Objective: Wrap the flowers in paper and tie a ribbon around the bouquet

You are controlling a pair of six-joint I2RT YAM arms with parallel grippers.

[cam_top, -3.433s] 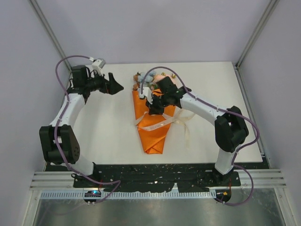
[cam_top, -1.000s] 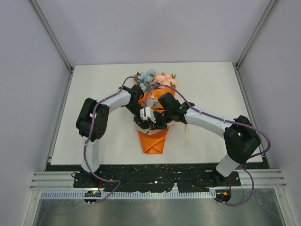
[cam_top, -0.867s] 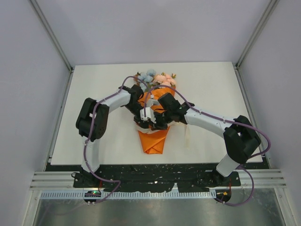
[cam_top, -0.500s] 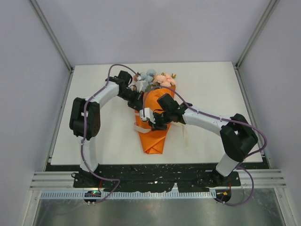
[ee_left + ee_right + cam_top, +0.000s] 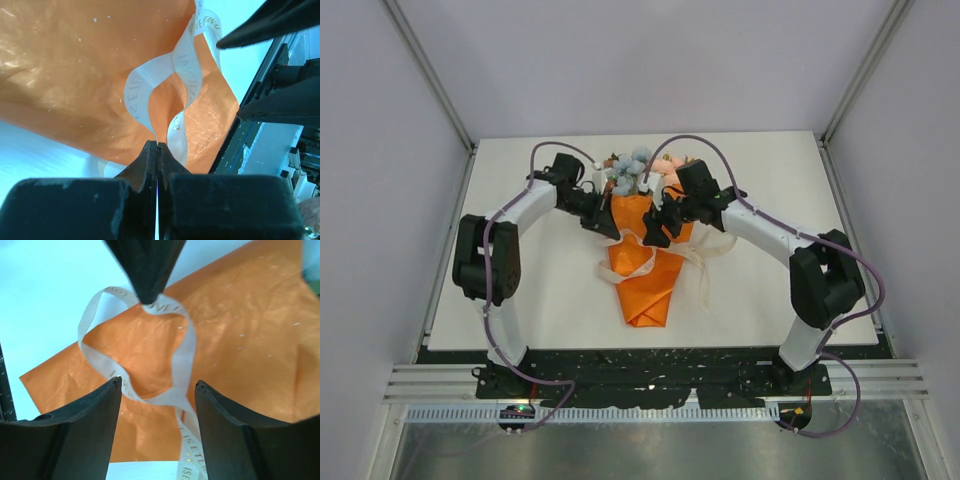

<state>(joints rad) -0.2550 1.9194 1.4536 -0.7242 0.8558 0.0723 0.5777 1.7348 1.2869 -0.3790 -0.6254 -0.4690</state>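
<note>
The bouquet lies mid-table, its flowers at the far end and the orange paper cone pointing toward the arms. The cream ribbon loops loosely across the cone, and one tail trails off to the right. My left gripper is shut on a strand of the ribbon just above the paper. My right gripper hovers open over the cone. In its wrist view the ribbon loop lies below the open right gripper, and the left gripper pinches the loop's far side.
The white table ends at a black rail near the arm bases. Grey walls and metal posts enclose the table on three sides. The ribbon's free tail lies on the table right of the cone.
The left gripper shut on the ribbon and drew back up and left with it. The right gripper opened, let go of the ribbon and moved toward the flowers.
</note>
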